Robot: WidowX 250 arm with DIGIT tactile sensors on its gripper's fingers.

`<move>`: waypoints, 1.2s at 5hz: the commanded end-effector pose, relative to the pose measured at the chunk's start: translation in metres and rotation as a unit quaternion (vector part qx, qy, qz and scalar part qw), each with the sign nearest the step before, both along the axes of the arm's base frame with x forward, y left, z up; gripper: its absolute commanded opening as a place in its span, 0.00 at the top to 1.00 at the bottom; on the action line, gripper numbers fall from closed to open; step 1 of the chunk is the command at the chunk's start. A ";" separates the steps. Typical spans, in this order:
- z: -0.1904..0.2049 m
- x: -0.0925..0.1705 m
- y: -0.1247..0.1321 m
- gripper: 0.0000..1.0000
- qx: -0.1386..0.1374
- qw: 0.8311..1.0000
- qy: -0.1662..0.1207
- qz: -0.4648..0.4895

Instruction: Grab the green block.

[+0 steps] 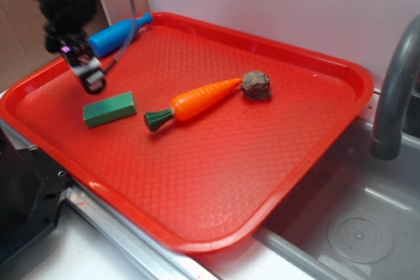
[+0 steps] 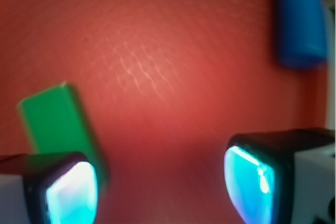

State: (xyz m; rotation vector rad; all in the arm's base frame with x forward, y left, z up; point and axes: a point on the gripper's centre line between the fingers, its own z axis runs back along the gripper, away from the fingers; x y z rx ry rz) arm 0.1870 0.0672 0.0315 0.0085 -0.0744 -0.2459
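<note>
One matte green block (image 1: pixel 109 109), textured red tray (image 1: pixel 216 162)

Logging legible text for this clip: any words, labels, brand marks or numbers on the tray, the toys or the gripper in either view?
None readable: the red tray, green block, carrot, blue bottle, brown lump and gripper show no print. The wrist view is blurred, but no markings appear there either.
</note>
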 end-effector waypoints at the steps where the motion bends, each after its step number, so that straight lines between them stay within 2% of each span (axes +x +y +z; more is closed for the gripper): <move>1: -0.012 0.002 -0.049 0.00 -0.013 0.997 -0.012 -0.071; 2: 0.024 -0.006 -0.042 0.00 0.000 0.998 -0.041 -0.056; 3: 0.069 -0.014 -0.038 0.00 0.011 0.996 -0.084 -0.041; 4: 0.069 -0.010 -0.047 0.00 0.007 0.995 -0.078 -0.058; 6: 0.025 -0.005 -0.084 0.00 -0.010 1.000 0.004 -0.018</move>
